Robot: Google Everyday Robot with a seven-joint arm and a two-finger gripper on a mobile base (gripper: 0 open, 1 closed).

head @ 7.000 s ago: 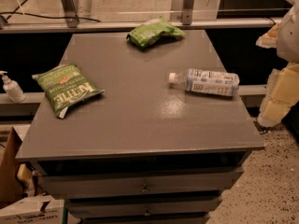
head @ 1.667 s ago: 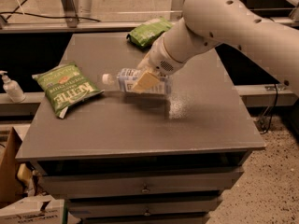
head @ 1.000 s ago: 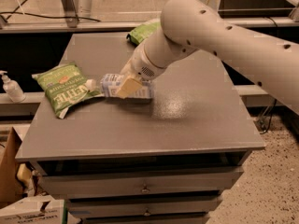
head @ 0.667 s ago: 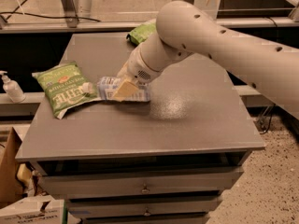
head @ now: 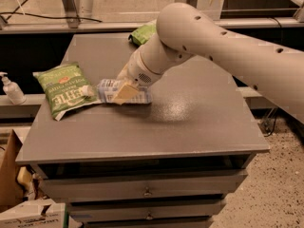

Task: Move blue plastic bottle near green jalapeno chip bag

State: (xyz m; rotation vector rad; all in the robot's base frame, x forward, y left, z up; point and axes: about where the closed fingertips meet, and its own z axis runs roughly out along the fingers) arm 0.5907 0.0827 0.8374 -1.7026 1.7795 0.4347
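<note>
The blue plastic bottle [head: 110,90] lies on its side on the grey table [head: 190,120], left of middle. Its left end touches the right edge of the green jalapeno chip bag [head: 63,88], which lies flat near the table's left edge with white lettering. My gripper [head: 125,93] comes down from the upper right and is partly open at the bottle's middle, one tan finger [head: 124,92] lying across the label. The bottle's cap end is hidden at the bag's edge.
A smaller light green bag [head: 142,32] lies at the table's back edge, partly behind my arm [head: 228,46]. A white pump bottle [head: 12,89] stands on a ledge left of the table. Drawers [head: 147,191] are below the tabletop; a cardboard box [head: 9,175] is at lower left.
My gripper has carried the bottle from the table's right side leftward and lowered it against the chip bag. The bag has not moved.
</note>
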